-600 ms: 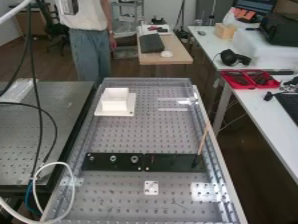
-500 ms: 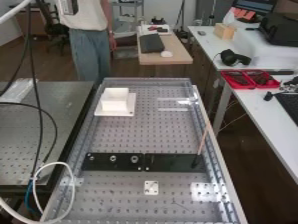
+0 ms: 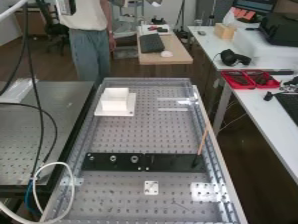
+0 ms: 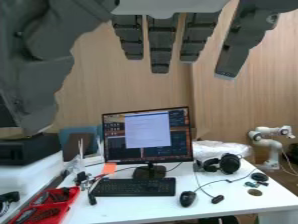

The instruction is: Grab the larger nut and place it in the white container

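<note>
On the black bar low in the high view, the larger nut stands between the smaller nut and the bearing. Farther up the bench is the white container, a square open box on a white base plate. In the wrist view the hand has its fingers straight and spread, with the thumb at one side and nothing held. Beyond it are a desk and a monitor, so it points away from the nuts and the container.
A thin wooden stick leans up from the bar's right part. A white cable loop hangs at the bench's near left. Red trays lie on the side desk; a person stands behind the bench.
The dark cables at the high view's left have shifted slightly left, and a pale object has come in at its top edge. The nuts, bearing and container have not moved.
</note>
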`<state>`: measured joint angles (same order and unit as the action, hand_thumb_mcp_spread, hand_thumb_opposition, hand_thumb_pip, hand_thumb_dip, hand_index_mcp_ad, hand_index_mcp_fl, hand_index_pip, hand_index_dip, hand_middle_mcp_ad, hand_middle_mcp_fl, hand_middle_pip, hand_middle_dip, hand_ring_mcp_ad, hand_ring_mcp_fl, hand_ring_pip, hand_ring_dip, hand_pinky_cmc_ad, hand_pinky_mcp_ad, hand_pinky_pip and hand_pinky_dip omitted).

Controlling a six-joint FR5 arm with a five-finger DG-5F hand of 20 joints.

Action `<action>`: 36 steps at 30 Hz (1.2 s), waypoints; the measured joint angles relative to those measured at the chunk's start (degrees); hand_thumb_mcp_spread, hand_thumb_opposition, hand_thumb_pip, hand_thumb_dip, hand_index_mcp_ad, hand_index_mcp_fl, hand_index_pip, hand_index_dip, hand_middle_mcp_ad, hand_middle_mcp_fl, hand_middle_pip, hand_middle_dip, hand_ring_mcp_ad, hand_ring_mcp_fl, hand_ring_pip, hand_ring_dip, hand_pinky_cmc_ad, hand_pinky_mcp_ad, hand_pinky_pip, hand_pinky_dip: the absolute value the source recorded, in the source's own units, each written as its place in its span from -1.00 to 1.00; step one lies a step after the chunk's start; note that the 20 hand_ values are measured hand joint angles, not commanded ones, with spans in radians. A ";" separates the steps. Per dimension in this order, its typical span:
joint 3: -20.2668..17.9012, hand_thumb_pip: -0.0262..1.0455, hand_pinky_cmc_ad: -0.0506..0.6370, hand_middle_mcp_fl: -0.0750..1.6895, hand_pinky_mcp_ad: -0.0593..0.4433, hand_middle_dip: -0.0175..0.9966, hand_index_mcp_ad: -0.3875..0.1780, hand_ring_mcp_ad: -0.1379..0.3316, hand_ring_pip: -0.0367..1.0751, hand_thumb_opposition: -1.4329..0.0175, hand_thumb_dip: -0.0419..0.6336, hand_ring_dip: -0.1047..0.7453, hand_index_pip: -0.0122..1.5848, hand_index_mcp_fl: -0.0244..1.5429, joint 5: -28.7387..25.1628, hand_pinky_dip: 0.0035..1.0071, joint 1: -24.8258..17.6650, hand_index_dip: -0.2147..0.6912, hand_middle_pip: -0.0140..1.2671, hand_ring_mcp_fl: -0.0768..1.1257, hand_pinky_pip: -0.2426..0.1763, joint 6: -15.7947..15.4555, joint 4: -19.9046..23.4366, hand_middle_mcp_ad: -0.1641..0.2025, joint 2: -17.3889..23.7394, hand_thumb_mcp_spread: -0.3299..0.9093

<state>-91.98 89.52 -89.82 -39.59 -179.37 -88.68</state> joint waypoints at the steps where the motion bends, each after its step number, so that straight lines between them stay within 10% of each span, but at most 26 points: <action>1: -0.04 0.10 -0.01 -0.78 0.35 -0.53 0.30 0.16 -0.77 -0.03 -0.46 -0.44 -0.84 -0.90 -0.02 0.19 0.01 -0.55 -0.80 -0.87 -0.11 0.04 0.01 0.23 0.03 -0.08; 22: -4.91 0.22 0.16 -0.76 0.60 -0.50 0.30 0.29 -0.75 -0.18 -0.46 -0.38 -0.83 -0.88 -4.24 0.31 -0.96 -0.55 -0.78 -0.85 -0.20 0.97 2.02 0.36 2.09 -0.18; 36: -18.25 0.25 0.20 -0.74 0.60 -0.49 0.31 0.38 -0.75 -0.19 -0.41 -0.37 -0.83 -0.88 -18.88 0.32 -3.86 -0.59 -0.78 -0.85 -0.28 3.66 10.16 0.45 5.64 -0.18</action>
<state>-110.22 70.64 -93.68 -35.93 -169.22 -83.04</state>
